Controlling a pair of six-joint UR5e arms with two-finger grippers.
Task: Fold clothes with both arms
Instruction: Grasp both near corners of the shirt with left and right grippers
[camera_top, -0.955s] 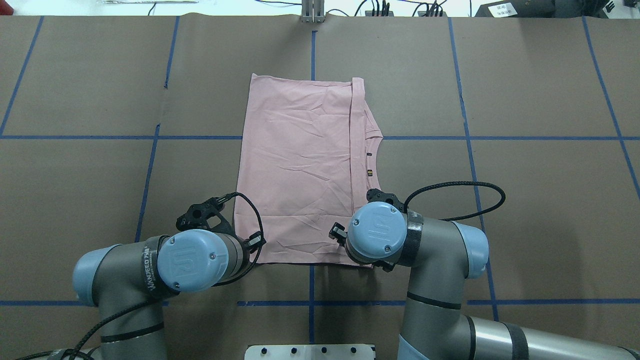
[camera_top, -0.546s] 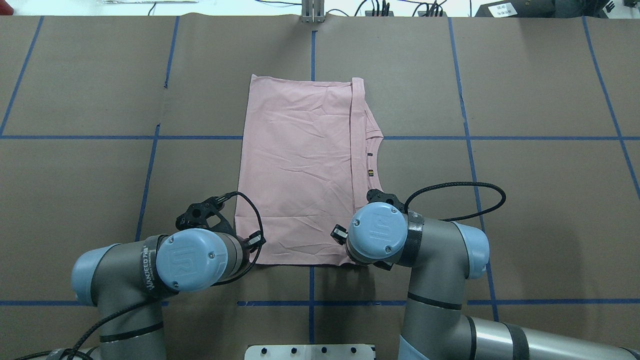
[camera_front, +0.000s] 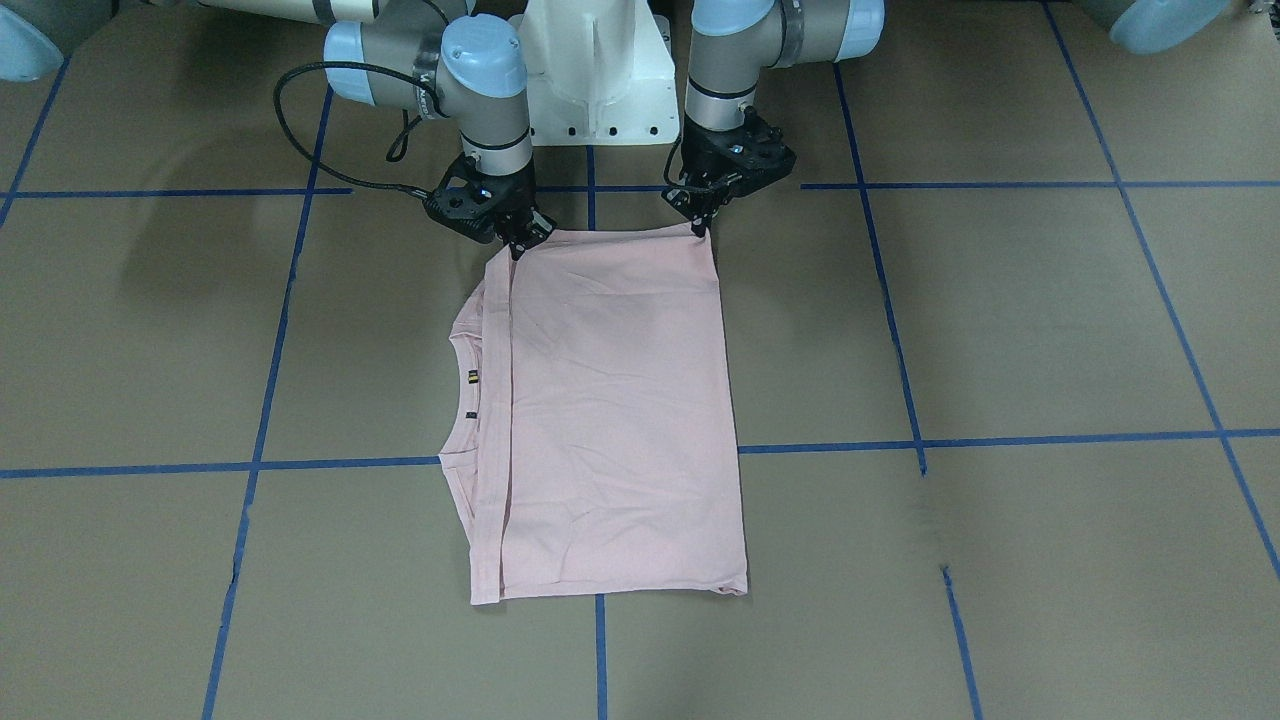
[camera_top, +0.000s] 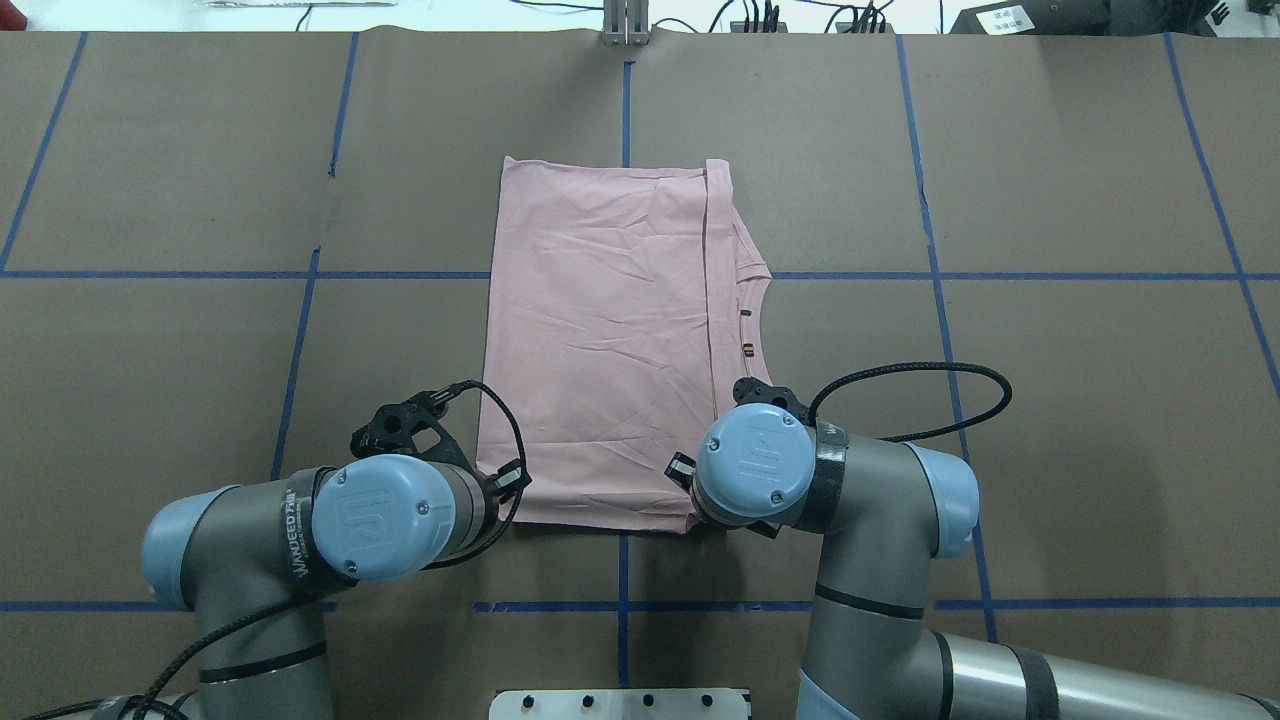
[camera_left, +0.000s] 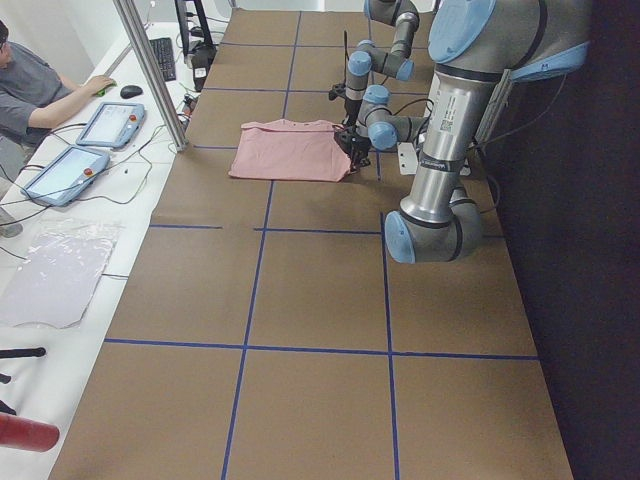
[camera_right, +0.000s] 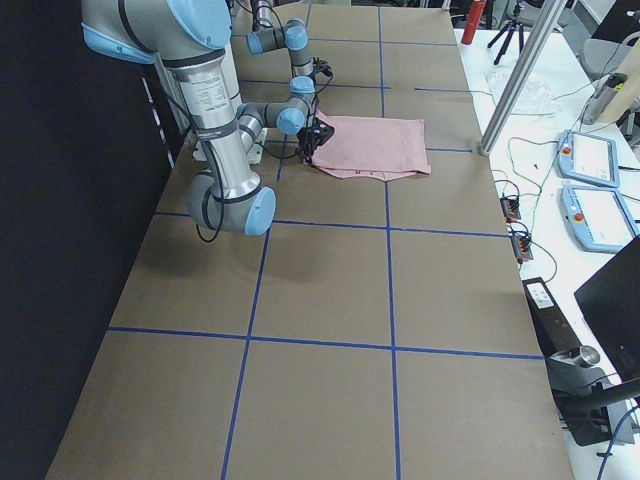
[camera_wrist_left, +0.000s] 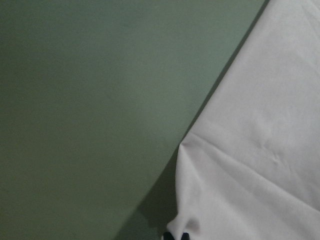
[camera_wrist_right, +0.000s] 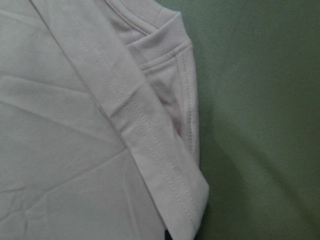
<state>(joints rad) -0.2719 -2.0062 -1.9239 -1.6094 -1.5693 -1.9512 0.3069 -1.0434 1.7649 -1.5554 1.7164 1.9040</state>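
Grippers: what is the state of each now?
Left gripper: closed on a corner of the pale pink T-shirt.
Right gripper: closed on its other near corner.

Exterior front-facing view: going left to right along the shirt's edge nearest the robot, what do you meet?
Right gripper at one corner → pink T-shirt → left gripper at the other corner.

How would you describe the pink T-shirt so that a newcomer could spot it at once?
On the brown table gridded with blue tape, look at the middle. The T-shirt lies folded there, its near corners at the left claw and right claw. It is the only pink cloth there.
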